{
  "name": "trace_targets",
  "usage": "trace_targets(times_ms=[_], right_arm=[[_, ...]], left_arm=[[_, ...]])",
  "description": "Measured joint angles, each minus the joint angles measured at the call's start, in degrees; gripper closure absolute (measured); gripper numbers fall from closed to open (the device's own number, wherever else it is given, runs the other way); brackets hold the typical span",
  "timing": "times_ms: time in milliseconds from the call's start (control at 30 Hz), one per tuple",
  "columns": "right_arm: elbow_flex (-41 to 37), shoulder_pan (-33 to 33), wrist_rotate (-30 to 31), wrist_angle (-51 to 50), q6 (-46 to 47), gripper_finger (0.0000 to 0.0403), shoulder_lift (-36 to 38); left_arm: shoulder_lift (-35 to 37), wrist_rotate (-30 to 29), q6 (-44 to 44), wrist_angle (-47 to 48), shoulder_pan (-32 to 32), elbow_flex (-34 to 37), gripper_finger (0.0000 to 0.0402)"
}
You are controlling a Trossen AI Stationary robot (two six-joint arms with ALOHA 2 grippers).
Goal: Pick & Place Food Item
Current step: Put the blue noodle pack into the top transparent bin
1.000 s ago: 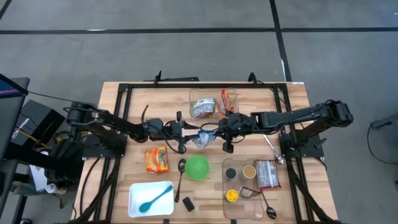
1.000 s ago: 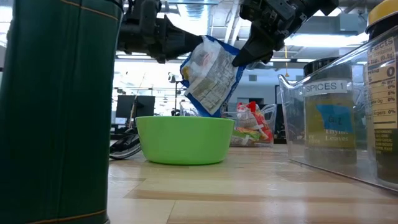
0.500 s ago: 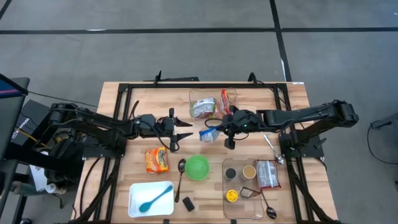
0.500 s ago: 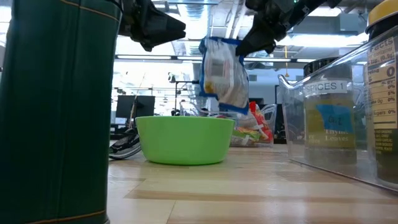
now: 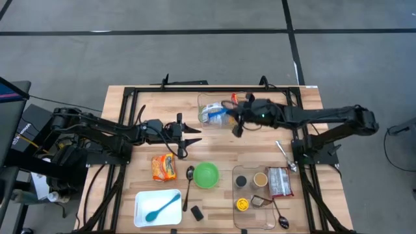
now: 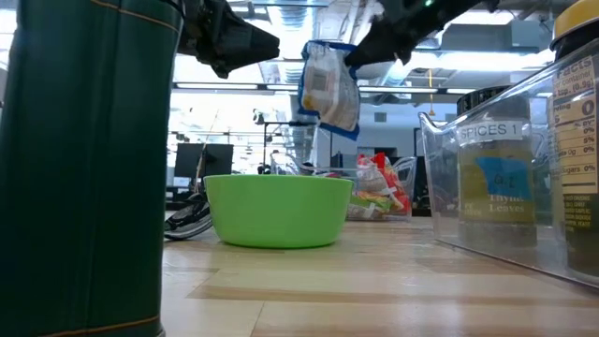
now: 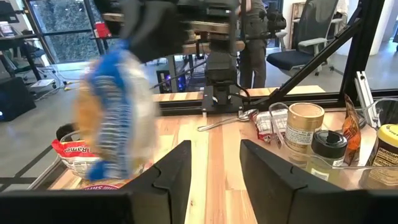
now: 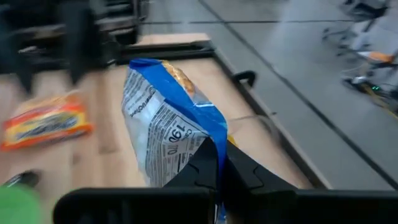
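Now, from above, the right gripper (image 5: 236, 121) has carried the blue-and-white snack bag (image 5: 216, 115) away from the middle of the desk (image 5: 130, 96) toward its far edge, so the bag hangs over the clear bin (image 5: 222, 107) of packets, whereas half a second ago it was held nearer the green bowl (image 5: 206, 175). The left gripper (image 5: 190, 136) sits where it did then, left of centre with its fingers part open and empty, the orange noodle packet (image 5: 164, 166) lying just nearer the front edge. In the low view the bag (image 6: 329, 84) is higher and farther back than before, dangling clear above the bowl (image 6: 278, 210) from the right arm's closed fingers, while the left gripper (image 6: 245, 39) hovers apart from it. The left wrist view shows the bag (image 7: 115, 112) blurred with motion, hanging over the red packets in the bin, beyond the parted fingers (image 7: 174, 177). The right wrist view shows the fingers (image 8: 208, 165) pinched on the bag's (image 8: 163, 134) blue top seam. By this, the handover looks finished and the right arm alone is transporting the bag; lowering it into the bin and letting go probably remains.
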State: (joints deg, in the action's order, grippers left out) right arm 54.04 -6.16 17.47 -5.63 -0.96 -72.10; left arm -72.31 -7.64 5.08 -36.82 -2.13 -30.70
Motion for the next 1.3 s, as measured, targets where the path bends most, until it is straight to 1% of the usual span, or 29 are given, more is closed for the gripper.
trace_targets(times_ms=[300, 433, 533, 700, 1000, 1133, 1300], right_arm=[[0.0, -11.9, -1.0, 4.2, -0.1, 0.0403, -0.3], [0.0, -16.2, -5.3, 5.1, -0.1, 0.0403, -0.3], [0.0, -18.1, -7.1, 6.5, -0.1, 0.0403, -0.3], [0.0, -19.7, -10.2, 10.3, 0.6, 0.0403, -0.3], [0.0, -19.9, -10.4, 11.4, 1.9, 0.0403, -0.9], [0.1, -19.4, -10.4, 12.4, 2.1, 0.0403, -4.4], [3.8, -19.4, -10.3, 11.1, 2.0, 0.0403, -11.4]], left_arm=[[0.0, 0.0, 0.0, -0.1, 0.0, 0.0, 0.0283], [0.0, 0.0, 0.0, -0.1, 0.0, 0.0, 0.0284], [0.0, 0.0, 0.1, -0.2, 0.0, 0.0, 0.0284], [0.0, 0.0, 0.2, -0.6, 0.0, 0.0, 0.0284], [0.0, 0.0, 0.2, -0.7, 0.8, 0.0, 0.0286], [0.0, 0.0, 0.2, -0.7, 1.2, 0.0, 0.0289], [0.0, 0.0, 0.2, -1.0, 1.2, 0.0, 0.029]])
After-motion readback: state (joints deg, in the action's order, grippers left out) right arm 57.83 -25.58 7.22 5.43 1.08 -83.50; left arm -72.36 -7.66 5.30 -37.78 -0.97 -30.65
